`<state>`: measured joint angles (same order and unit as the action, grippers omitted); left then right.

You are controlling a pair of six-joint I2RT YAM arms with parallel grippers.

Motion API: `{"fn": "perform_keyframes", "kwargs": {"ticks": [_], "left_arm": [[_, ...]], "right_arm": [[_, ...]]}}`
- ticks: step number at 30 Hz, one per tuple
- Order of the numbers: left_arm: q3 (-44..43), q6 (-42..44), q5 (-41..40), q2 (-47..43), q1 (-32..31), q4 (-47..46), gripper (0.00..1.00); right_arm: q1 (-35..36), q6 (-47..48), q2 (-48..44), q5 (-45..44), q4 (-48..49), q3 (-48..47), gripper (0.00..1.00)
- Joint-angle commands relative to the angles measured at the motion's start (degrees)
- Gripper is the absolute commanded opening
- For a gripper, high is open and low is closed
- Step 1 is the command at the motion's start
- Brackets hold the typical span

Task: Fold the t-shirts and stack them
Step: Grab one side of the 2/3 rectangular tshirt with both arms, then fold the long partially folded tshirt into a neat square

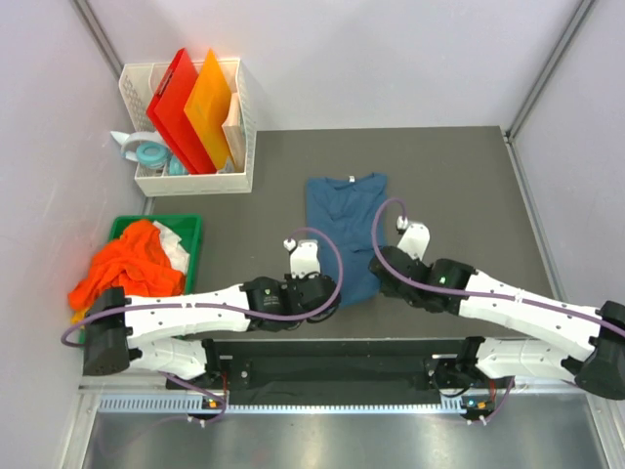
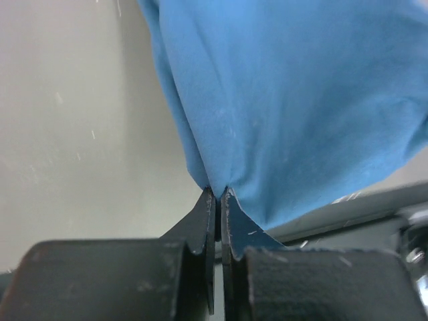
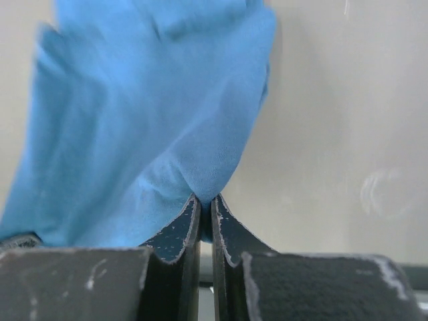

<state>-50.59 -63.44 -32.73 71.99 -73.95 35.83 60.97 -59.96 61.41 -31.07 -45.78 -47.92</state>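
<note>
A dark teal-blue t-shirt [image 1: 344, 220] lies lengthwise on the grey mat, collar at the far end, folded narrow. My left gripper [image 1: 330, 296] is shut on its near left hem corner; the left wrist view shows the blue cloth [image 2: 301, 100] pinched between the fingertips [image 2: 217, 194]. My right gripper [image 1: 379, 276] is shut on the near right hem corner; the right wrist view shows the cloth [image 3: 147, 127] bunched into the fingertips [image 3: 206, 200]. Orange, white and yellow t-shirts [image 1: 125, 266] are heaped in the green bin [image 1: 186, 227] at the left.
A white basket [image 1: 239, 147] at the back left holds rigid red [image 1: 176, 107] and orange [image 1: 210, 107] boards. A pair of headphones hangs beside it. The mat's near edge meets a black rail [image 1: 332, 363] by the arm bases.
</note>
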Motion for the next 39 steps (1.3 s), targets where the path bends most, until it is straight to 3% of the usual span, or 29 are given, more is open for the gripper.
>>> {"fn": "perform_keyframes", "kwargs": {"ticks": [1,5,10,19,27,39], "left_arm": [[-6.36,3.57,-11.29,-2.02,0.21,2.76,0.0],[-9.69,12.43,-12.45,0.25,5.21,-1.9,0.0],[-12.78,22.01,-7.88,4.3,14.52,-8.91,0.0],[-22.0,32.75,-4.11,16.15,25.69,-14.29,0.0],[-30.96,35.75,-0.32,27.58,33.34,-16.58,0.0],[-42.74,36.9,5.48,44.2,40.02,-16.94,0.0]], "right_arm": [[-4.26,8.96,3.01,-6.99,-0.19,-9.01,0.0],[-12.09,16.27,5.65,-4.1,6.47,-11.23,0.0],[-20.52,23.82,12.49,-1.72,11.93,-15.52,0.0],[-28.18,29.11,26.98,1.62,17.21,-27.3,0.0],[-31.87,31.49,39.92,3.47,18.01,-39.86,0.0],[-35.74,32.37,54.16,6.19,20.29,-47.26,0.0]]}}
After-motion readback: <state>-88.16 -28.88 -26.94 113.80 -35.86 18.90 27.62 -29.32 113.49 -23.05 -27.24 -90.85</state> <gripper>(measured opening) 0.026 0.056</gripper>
